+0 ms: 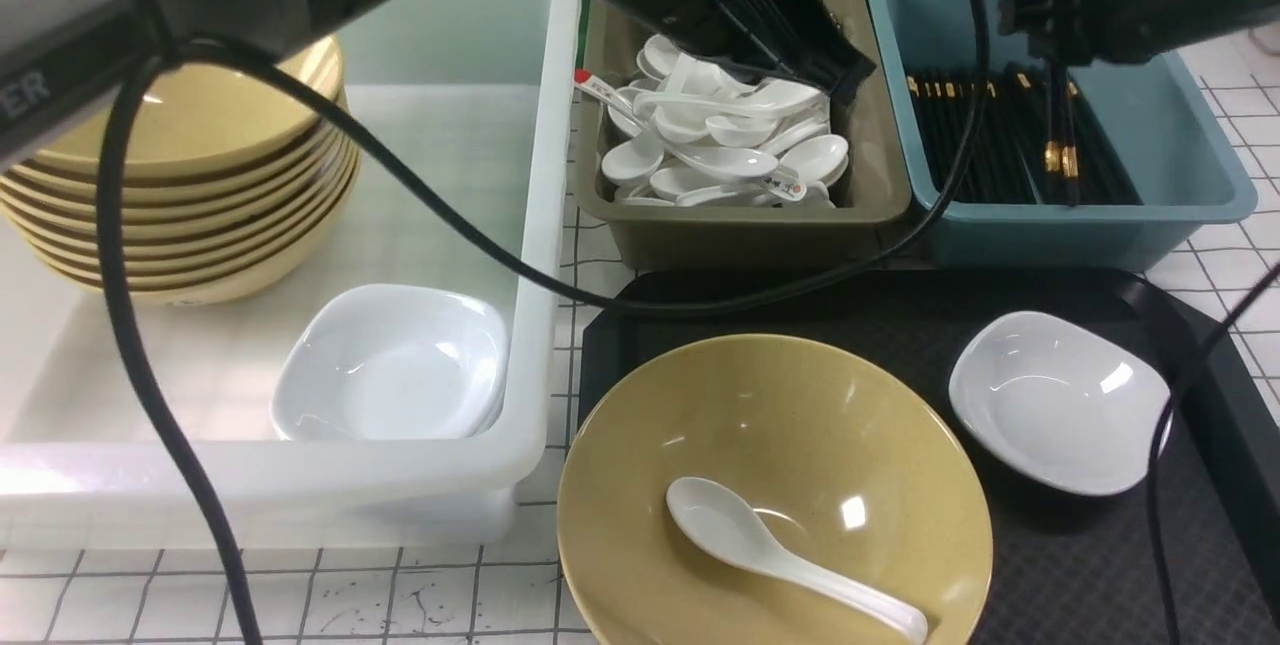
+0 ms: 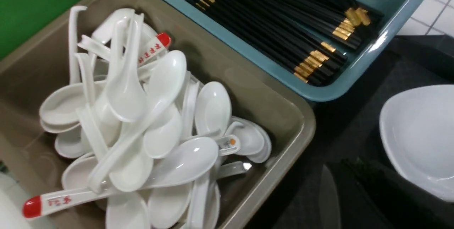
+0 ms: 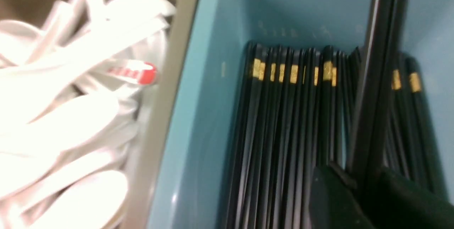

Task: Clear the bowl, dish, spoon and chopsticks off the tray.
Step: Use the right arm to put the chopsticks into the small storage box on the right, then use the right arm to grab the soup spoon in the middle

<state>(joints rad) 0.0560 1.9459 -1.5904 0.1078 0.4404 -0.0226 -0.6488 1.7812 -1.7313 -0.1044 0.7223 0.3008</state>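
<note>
The tan bowl [image 1: 860, 445] sits on the front left of the black tray [image 1: 1090, 565], with the white spoon [image 1: 780, 555] lying inside it. The white dish [image 1: 1060, 400] sits on the tray's right part and also shows in the left wrist view [image 2: 422, 133]. My right gripper [image 1: 1050, 25] [image 3: 365, 175] is shut on the black chopsticks [image 1: 1058, 125] [image 3: 379, 62]. They hang upright, gold bands down, over the blue tub [image 1: 1180, 155]. My left gripper [image 1: 840, 75] [image 2: 345, 172] is shut and empty above the olive tub's right edge.
The olive tub [image 1: 740, 225] holds several white spoons. The blue tub holds several black chopsticks. A white bin [image 1: 530, 325] at left holds a stack of tan bowls [image 1: 190, 175] and white dishes [image 1: 395, 365]. Black cables [image 1: 130, 325] hang across the left and middle.
</note>
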